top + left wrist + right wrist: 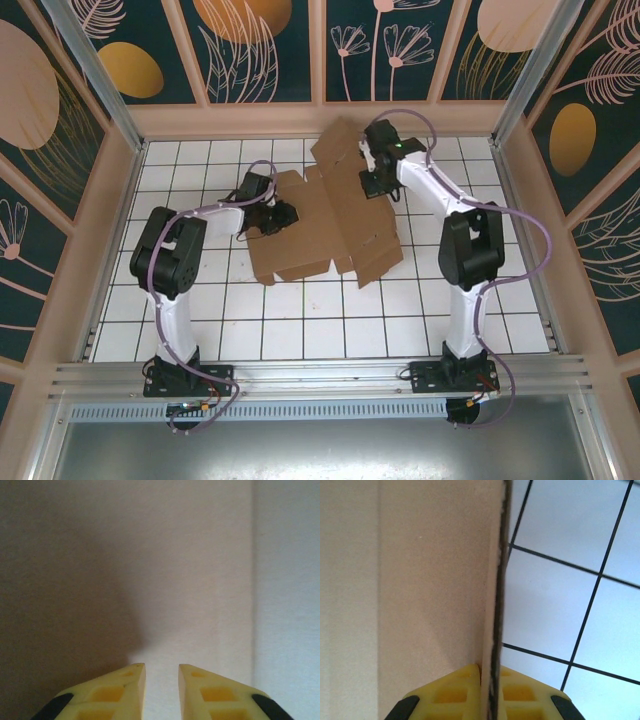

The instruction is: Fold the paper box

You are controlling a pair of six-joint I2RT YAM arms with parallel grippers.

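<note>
Raising the long right side of the plain brown die-cut cardboard paper box point(320, 230) looks to be my step: my right fingers point(457, 690) are clamped on its edge, while my left fingers point(125, 687) stand slightly apart, empty, just over a panel. The sheet lies mostly flat on the white tiled worktop point(300, 320) between both. Its long axis seems to run from left fingers to right, skewed to the tiles, so next I should swing that side over its crease while the left pins the panel.

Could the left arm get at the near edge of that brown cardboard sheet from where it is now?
Probably yes. The left gripper sits at the left side of the paper box, and the tiles along its near edge look bare. The right gripper pinches the edge of the long right side, out of the way.
</note>
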